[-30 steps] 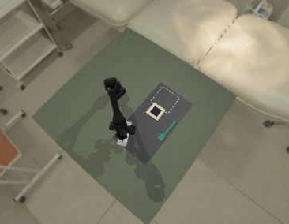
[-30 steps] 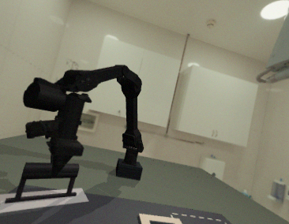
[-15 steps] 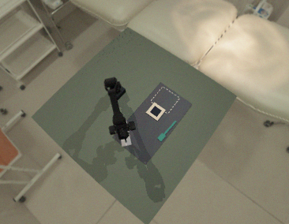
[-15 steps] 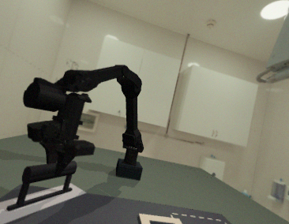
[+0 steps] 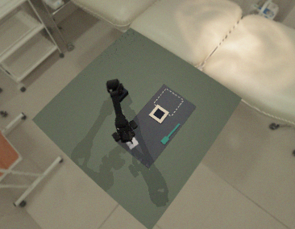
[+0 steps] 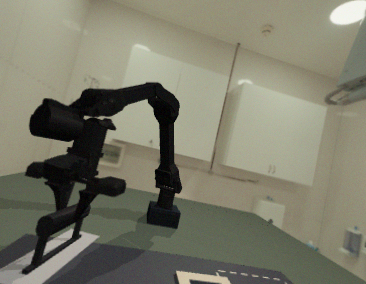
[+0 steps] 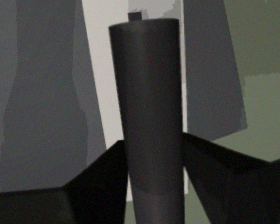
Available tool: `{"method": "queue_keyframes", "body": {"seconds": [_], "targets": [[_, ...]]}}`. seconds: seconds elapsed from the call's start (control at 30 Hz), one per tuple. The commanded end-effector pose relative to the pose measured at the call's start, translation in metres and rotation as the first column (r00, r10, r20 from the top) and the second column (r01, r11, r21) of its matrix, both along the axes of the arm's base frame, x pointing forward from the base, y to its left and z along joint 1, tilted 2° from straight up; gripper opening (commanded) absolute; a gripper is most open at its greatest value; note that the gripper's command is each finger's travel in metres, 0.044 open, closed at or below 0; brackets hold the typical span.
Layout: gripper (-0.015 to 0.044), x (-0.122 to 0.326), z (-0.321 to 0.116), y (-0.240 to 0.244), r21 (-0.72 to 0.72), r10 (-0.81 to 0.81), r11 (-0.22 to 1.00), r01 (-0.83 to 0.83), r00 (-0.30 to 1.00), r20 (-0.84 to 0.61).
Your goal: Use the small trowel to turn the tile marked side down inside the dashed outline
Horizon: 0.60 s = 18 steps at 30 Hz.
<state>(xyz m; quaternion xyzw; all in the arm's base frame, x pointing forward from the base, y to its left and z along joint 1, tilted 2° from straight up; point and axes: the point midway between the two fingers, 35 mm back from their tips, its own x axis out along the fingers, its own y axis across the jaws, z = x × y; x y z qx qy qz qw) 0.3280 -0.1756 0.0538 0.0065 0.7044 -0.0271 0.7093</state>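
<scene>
My gripper (image 5: 126, 137) (image 6: 70, 215) (image 7: 152, 143) is shut on the black bar handle of the trowel (image 5: 133, 143) (image 6: 9, 272) (image 7: 148, 90). Two thin posts join the handle to its pale flat blade, which is low over or on the end of the mat (image 5: 154, 151) (image 6: 124, 260); I cannot tell if it touches. The tile (image 5: 154, 110) (image 6: 199, 275), a cream square with a dark square in its middle facing up, lies flat on the mat. It lies against the near-left side of the dashed outline (image 5: 175, 94) (image 6: 234, 273), mostly or wholly outside it.
A teal tool (image 5: 165, 139) with a square head and thin handle lies on the mat, right of the tile. The dark mat lies on a green table top (image 5: 88, 93) (image 6: 129, 205). Padded pale furniture (image 5: 168, 36) stands past the table's far edge.
</scene>
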Motion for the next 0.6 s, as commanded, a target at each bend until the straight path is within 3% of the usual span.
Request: {"method": "queue_keyframes", "body": {"seconds": [0.0, 0.17, 0.33, 0.5, 0.57], "targets": [[0.0130, 0.0000, -0.0004, -0.0002, -0.002, 0.113, 0.994, -0.113, 0.994, -0.004], [0.0130, 0.0000, -0.0004, -0.0002, -0.002, 0.234, 0.972, -0.234, 0.972, -0.008], [0.0130, 0.0000, -0.0004, -0.0002, -0.002, 0.239, 0.971, -0.239, 0.971, -0.008], [0.0261, 0.0000, -0.0004, -0.0002, -0.002, 0.239, 0.971, -0.239, 0.971, -0.008], [0.0270, 0.0000, -0.0004, -0.0002, -0.002, 0.239, 0.971, -0.239, 0.971, -0.008]]}}
